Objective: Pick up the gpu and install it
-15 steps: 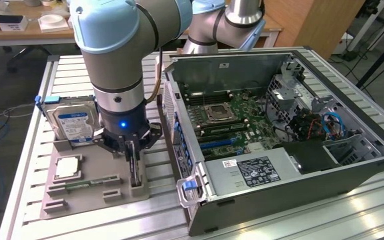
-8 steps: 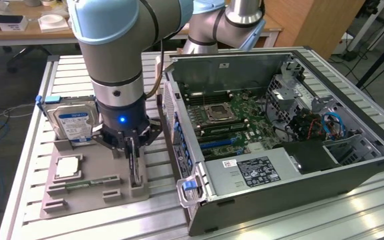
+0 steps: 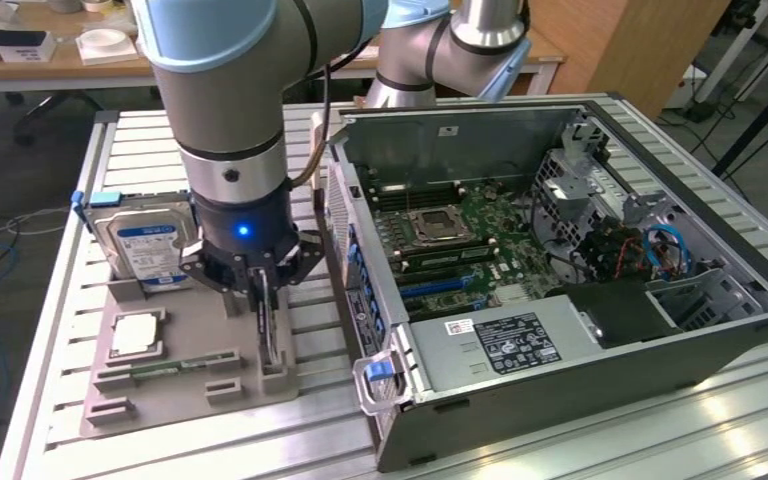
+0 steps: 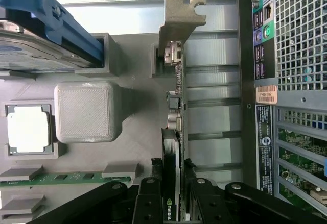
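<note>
Silver slats make up the bench (image 3: pixel 624 440), and behind it sit desks and a wooden cupboard (image 3: pixel 638 45). On the bench, at the exterior view's left, lies a grey plastic holder (image 3: pixel 184 330) with little pockets. A silver hard drive (image 3: pixel 144 245) with a blue label stands at the back of the holder. A square chip (image 3: pixel 135 333) lies flat in one pocket, and a thin green memory stick (image 3: pixel 171 368) lies in front of it. The gpu (image 3: pixel 268 335) stands on its edge in a slot along the side of the holder that is closest to the big computer case (image 3: pixel 451 135). The case lies open at the exterior view's right, and you can see the green board (image 3: pixel 471 240) inside it. The robot arm (image 3: pixel 231 100) reaches straight down over the holder. Its claw (image 3: pixel 261 290) is closed on the gpu, with one black finger on each flat side of the card. In the wrist view the fingers (image 4: pixel 149 196) press on the gpu (image 4: pixel 171 152) from both sides, and the card's silver bracket (image 4: pixel 176 25) sticks up at the far end. The gpu sits in its slot in the holder.
</note>
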